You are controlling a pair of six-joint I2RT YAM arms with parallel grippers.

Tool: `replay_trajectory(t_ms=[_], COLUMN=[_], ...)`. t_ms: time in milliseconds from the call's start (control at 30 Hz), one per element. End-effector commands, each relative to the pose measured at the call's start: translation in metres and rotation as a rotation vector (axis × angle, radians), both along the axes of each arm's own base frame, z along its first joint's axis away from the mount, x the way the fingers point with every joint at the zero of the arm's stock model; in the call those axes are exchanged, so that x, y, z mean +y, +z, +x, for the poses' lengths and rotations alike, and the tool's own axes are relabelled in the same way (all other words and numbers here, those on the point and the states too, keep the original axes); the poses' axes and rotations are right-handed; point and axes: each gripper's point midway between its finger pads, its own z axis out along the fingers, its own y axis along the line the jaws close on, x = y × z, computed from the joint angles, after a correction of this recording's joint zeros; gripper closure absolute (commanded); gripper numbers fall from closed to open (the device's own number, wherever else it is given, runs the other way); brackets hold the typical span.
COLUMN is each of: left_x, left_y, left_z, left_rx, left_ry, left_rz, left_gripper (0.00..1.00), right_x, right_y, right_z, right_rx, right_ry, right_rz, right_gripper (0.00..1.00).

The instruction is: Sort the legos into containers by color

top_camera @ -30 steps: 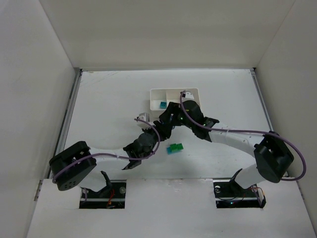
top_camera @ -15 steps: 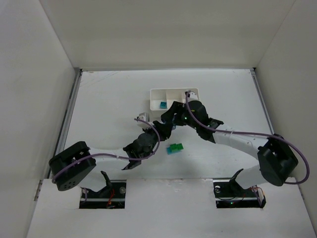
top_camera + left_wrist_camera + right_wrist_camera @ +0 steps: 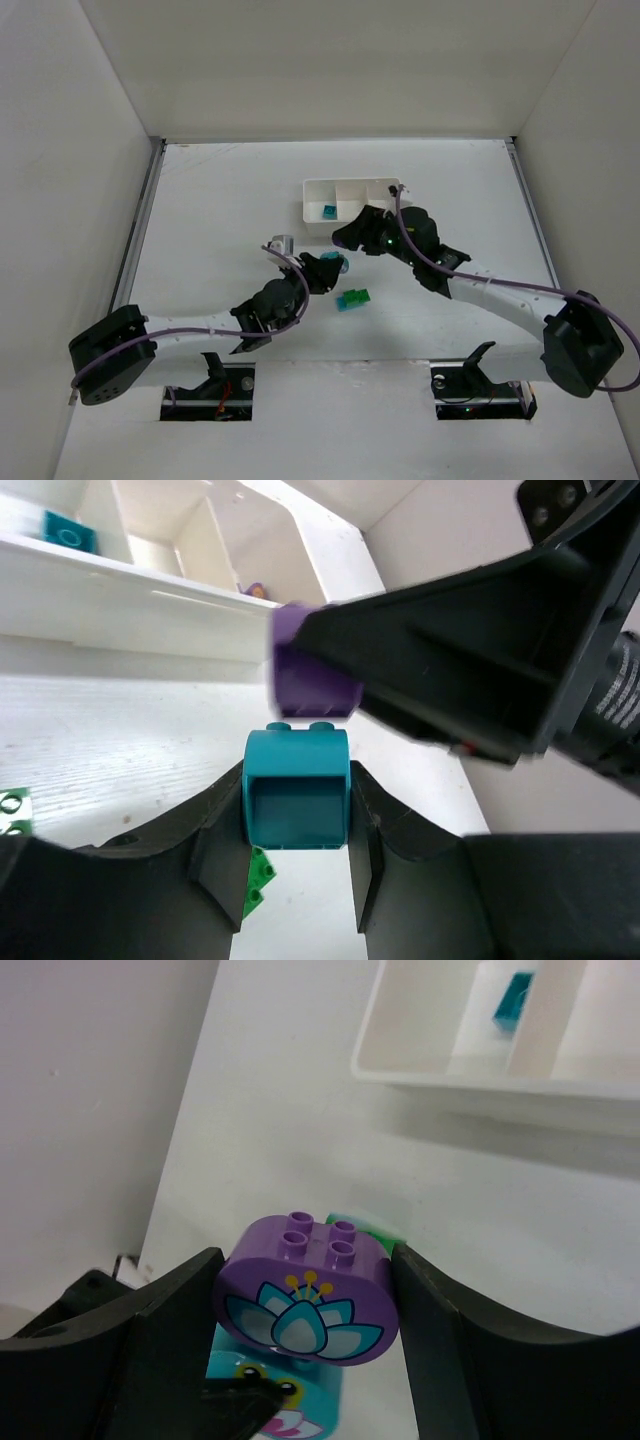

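While the left tool [image 3: 296, 832] clamps a teal brick [image 3: 297, 785], the right tool [image 3: 305, 1305] grips a lotus-printed purple brick [image 3: 306, 1278].

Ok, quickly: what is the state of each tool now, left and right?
Left tool: closed on the teal brick.
Right tool: closed on the purple brick.

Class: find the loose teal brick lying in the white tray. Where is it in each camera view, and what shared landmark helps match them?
Top external: the teal brick lies in the tray's left compartment, just above picture centre.
Left wrist: the brick sits in the top left corner, inside the tray.
Right wrist: the brick is near the top edge, right of centre, inside the tray.
Shared landmark: the white tray.
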Motion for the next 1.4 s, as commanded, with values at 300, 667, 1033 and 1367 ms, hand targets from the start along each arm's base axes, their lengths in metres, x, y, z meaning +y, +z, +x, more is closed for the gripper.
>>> replay_trajectory(t_ms=[300, 667, 1033, 1367], left_x=[0.023, 0.035, 0.044, 0.039], left_y=[-0.001, 0.012, 0.015, 0.032], left_z=[-0.001, -0.004, 0.000, 0.016], left_rx=[-0.005, -0.017, -0.018, -0.020], left_ry=[0.052, 0.060, 0.069, 0.073], left_rz=[0.029, 0.023, 0.023, 0.039], left_gripper=[0.83, 0.83, 0.82, 0.81], right_x=[-0.040, -0.056, -0.063, -0.098], right_y=[0.037, 0.042, 0.026, 0.029], right_z=[0.030, 0.039, 0.061, 0.057], right_rx=[-0.139, -0.162, -0.157, -0.219], right_ry=[-0.147, -0.180, -0.230, -0.348], right_rz=[0.049, 0.034, -0.044, -0.091], right_gripper=[0.45, 0.45, 0.45, 0.45])
